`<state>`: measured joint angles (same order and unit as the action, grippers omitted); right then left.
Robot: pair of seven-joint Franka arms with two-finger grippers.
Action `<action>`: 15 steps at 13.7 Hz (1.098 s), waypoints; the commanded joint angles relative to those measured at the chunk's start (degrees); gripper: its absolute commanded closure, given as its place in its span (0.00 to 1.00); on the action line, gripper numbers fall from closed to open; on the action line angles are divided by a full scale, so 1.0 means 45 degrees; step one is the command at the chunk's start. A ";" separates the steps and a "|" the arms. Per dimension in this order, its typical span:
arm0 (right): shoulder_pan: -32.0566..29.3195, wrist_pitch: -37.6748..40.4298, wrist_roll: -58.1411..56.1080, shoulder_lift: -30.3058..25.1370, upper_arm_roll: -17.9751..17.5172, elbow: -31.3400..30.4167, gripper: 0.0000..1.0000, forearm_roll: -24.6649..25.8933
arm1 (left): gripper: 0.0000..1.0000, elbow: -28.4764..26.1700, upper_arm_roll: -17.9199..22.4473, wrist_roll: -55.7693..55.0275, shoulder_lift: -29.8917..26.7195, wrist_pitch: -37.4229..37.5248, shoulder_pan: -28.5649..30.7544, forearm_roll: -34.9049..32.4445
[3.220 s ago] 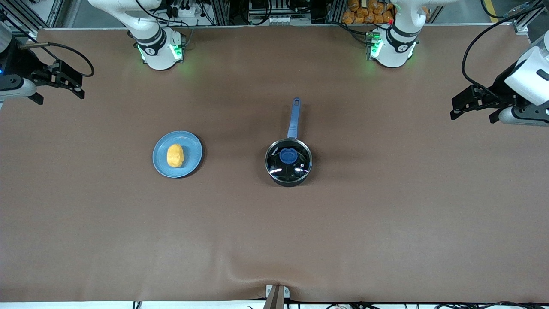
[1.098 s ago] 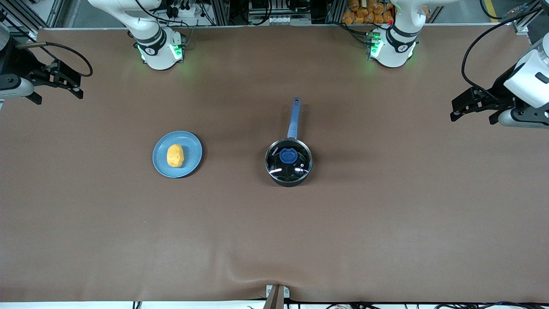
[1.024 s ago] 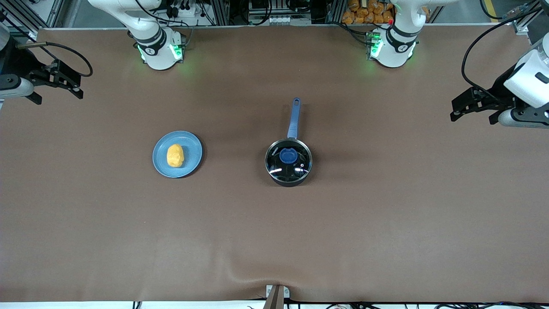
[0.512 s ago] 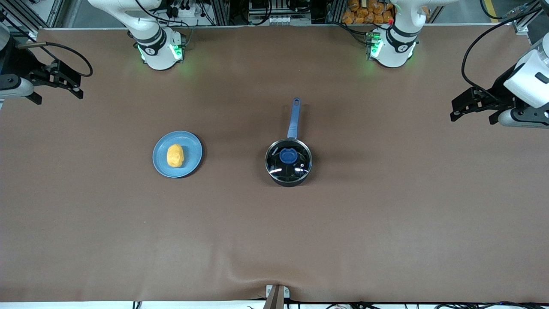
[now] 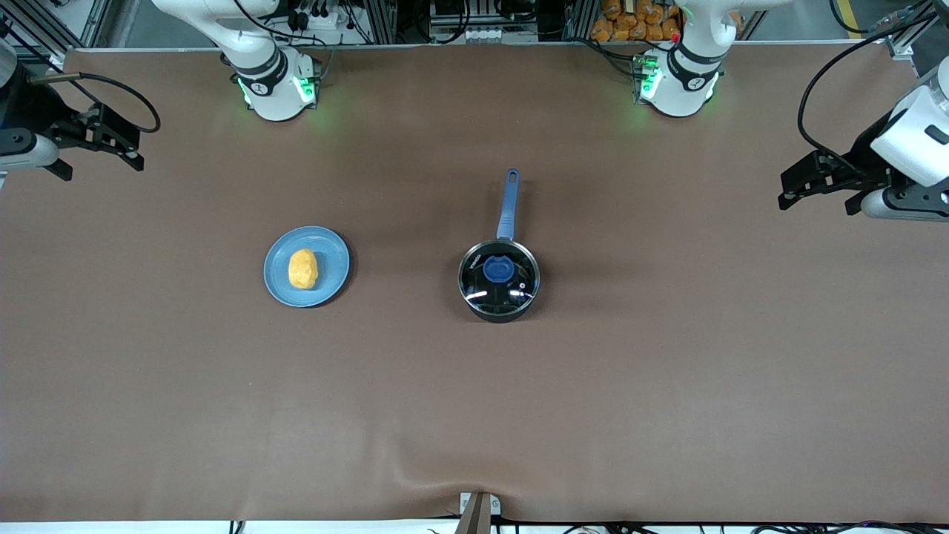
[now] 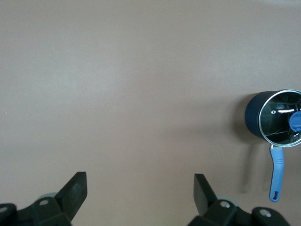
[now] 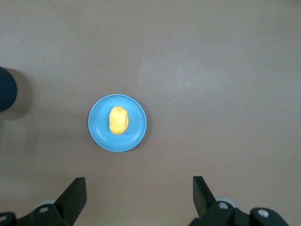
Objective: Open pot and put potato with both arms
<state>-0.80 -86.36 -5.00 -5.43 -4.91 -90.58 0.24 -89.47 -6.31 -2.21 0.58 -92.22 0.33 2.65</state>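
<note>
Pot sits lidded mid-table, blue handle pointing to twelve o'clock in my front view; the potato lies on a blue plate toward the right arm's end, with bare mat between. I see both arms parked over the table's ends, left gripper and right gripper spread wide.

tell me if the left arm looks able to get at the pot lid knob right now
Probably yes. The left gripper hangs open over bare table at its own end, and nothing stands between it and the pot. The lid's blue knob faces up, uncovered. The right gripper waits at its end, well clear.
</note>
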 commanded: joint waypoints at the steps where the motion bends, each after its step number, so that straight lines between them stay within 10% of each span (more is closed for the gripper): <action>1: -0.0212 0.0069 0.0017 -0.0082 -0.0159 0.0032 0.00 -0.0015 | 0.00 -0.0019 -0.0063 -0.0210 -0.0071 0.0006 0.0005 -0.0120; 9: -0.0192 0.0069 0.0017 -0.0063 -0.0159 0.0032 0.00 -0.0034 | 0.00 0.0000 -0.2697 -0.5457 0.1624 -0.1006 -0.1165 -0.0236; 15: -0.0212 0.0518 0.0017 -0.0063 -0.0159 -0.0007 0.00 -0.0034 | 0.00 0.0098 -0.2778 -1.0052 0.4437 -0.3565 -0.3919 -0.1623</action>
<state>-0.81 -84.92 -5.00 -5.42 -4.92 -90.65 0.24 -90.58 -18.89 -43.79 17.24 -106.30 -15.42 -2.82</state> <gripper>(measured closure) 0.000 0.000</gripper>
